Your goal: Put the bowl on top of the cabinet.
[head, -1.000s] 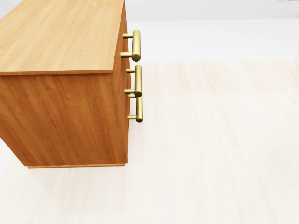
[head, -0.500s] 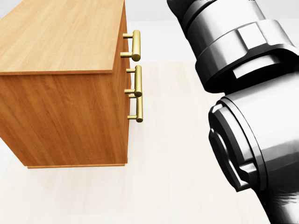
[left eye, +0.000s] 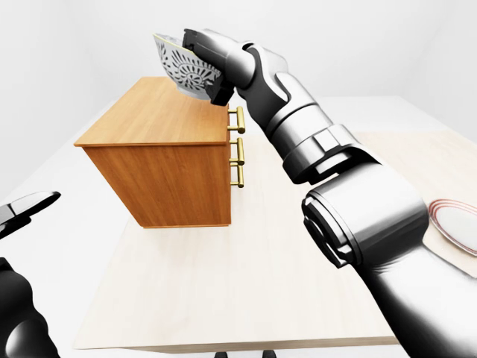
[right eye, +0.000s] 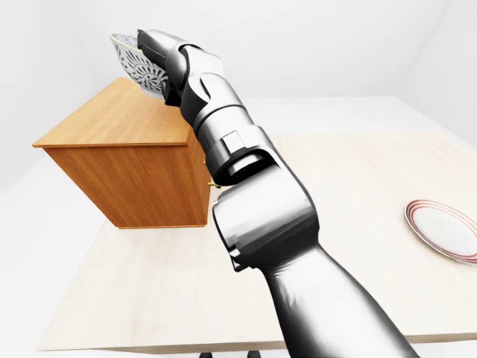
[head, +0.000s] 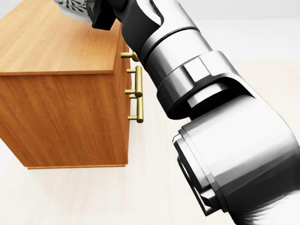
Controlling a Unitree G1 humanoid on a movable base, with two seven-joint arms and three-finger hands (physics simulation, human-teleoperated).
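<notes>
Bowl (left eye: 181, 67) tilted in right hand (left eye: 207, 60), above cabinet (left eye: 160, 153)

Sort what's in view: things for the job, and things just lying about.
For the job: bowl, held tilted in the right hand above the cabinet.
Lying about: plate and the table it rests on; left hand, idle.
</notes>
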